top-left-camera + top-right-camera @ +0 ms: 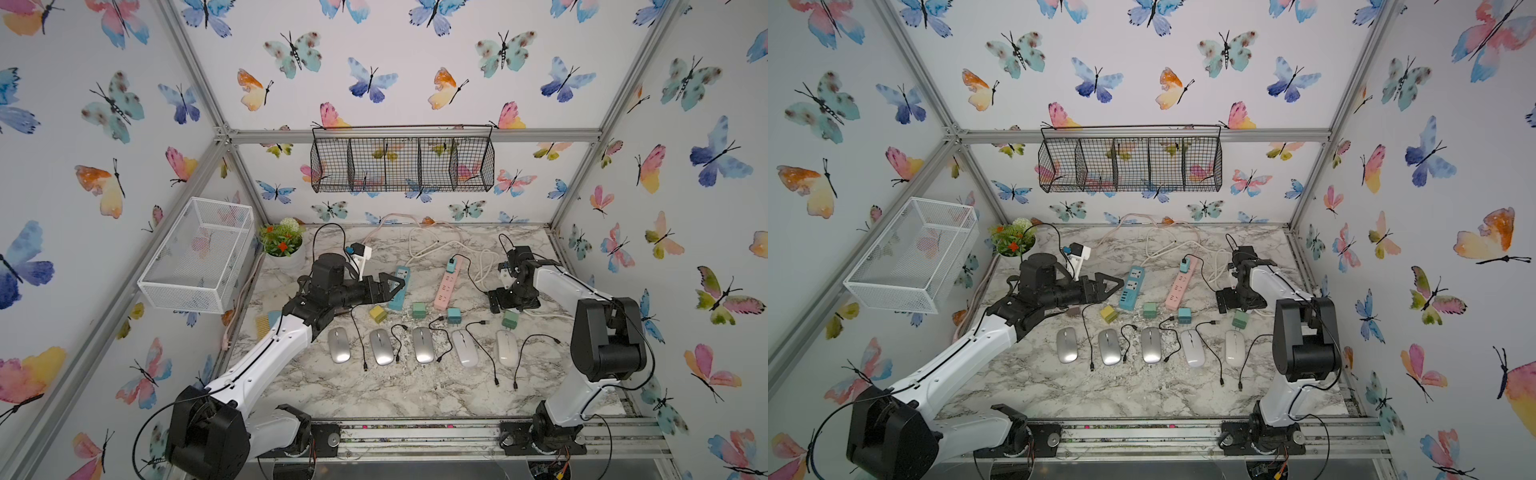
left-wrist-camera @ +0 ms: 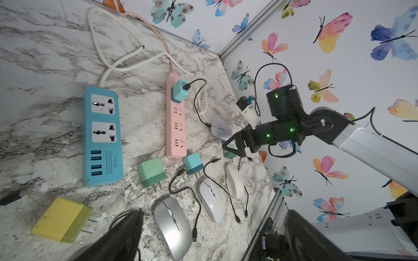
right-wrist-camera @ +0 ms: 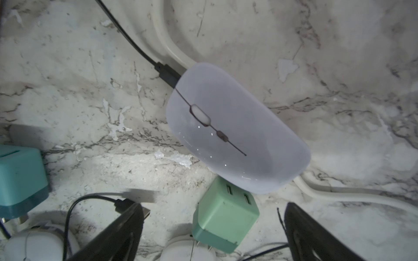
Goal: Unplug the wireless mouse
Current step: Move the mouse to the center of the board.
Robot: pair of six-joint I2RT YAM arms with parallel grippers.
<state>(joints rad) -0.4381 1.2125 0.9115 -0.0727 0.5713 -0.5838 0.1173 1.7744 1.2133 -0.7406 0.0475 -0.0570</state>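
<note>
The white wireless mouse (image 3: pixel 235 128) lies on the marble table (image 3: pixel 90 90), on the right arm's side of the pink power strip (image 2: pixel 176 126). A black cable (image 3: pixel 167 73) is plugged into its front end. That cable seems to run back to the teal charger (image 2: pixel 179 93) seated at the strip's far end. The right gripper (image 3: pixel 213 206) hangs over the mouse, spread wide and empty. A green charger (image 3: pixel 224 223) sits just beside the mouse's rear. On the pink strip's other side, by the blue power strip (image 2: pixel 101 117), the left gripper (image 1: pixel 395 286) hovers, also spread wide and empty.
</note>
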